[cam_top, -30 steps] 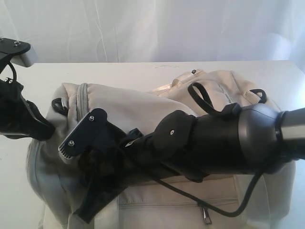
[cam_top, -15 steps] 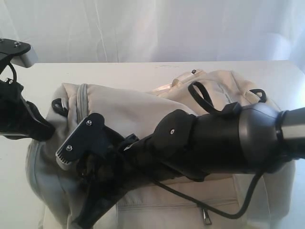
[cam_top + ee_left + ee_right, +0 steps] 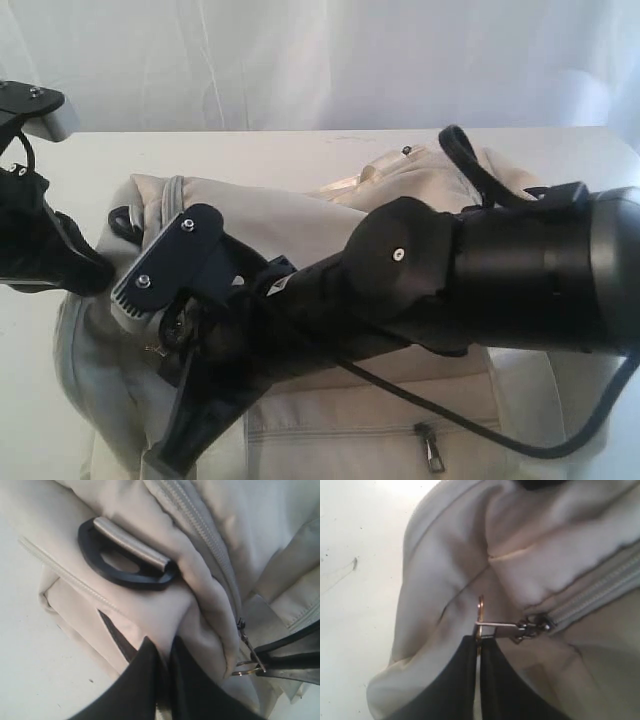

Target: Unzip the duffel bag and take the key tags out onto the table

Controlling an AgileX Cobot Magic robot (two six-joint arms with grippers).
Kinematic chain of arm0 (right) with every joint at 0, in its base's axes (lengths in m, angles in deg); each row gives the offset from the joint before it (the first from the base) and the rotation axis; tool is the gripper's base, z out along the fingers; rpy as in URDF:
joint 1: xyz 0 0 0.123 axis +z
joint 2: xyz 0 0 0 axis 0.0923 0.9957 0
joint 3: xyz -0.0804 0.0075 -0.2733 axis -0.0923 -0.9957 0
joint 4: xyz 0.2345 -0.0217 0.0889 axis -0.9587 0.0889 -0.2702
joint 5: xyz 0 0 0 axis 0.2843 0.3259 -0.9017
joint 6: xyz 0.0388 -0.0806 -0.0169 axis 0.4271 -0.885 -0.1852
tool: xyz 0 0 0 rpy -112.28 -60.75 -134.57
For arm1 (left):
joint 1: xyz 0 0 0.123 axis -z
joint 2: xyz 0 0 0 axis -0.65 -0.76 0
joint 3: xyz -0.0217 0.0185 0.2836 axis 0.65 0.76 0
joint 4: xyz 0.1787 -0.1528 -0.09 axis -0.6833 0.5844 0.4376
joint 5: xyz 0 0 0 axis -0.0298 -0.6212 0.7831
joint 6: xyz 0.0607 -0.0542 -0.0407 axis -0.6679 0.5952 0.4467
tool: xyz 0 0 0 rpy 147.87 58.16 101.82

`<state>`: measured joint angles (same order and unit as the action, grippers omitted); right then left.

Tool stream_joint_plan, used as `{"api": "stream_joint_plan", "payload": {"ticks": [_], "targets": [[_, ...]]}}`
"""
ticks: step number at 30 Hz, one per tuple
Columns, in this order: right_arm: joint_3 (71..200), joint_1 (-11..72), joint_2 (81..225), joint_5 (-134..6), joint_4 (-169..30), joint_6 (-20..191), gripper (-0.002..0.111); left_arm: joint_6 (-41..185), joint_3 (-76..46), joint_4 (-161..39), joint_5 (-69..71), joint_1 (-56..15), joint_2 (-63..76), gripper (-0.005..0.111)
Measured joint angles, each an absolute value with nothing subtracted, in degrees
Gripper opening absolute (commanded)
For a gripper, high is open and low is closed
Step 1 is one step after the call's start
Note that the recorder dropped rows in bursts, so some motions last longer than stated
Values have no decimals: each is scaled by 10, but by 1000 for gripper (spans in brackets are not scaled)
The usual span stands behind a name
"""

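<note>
Both tools are pinched tight, I judge: my left gripper [image 3: 160, 644] on a fold of the soft, floppy duffel bag [image 3: 300, 225] lying on the table [image 3: 250, 150], my right gripper [image 3: 479, 641] on its small zip pull [image 3: 500, 625], the sensible handhold.

Nothing to read here, folks. The duffel bag [image 3: 280, 215] is plain cream fabric with no lettering I can make out. The zipper pull [image 3: 535, 625] is bare metal, with no stamp or number legible in any view.
</note>
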<state>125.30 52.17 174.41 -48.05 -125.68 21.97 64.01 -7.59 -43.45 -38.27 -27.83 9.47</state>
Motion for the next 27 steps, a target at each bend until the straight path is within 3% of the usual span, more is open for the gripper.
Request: {"api": "stream_joint_plan", "payload": {"ticks": [27], "targets": [[1253, 522, 1743, -467, -938, 525, 0, 640, -76, -434, -383, -278, 95, 0]]}}
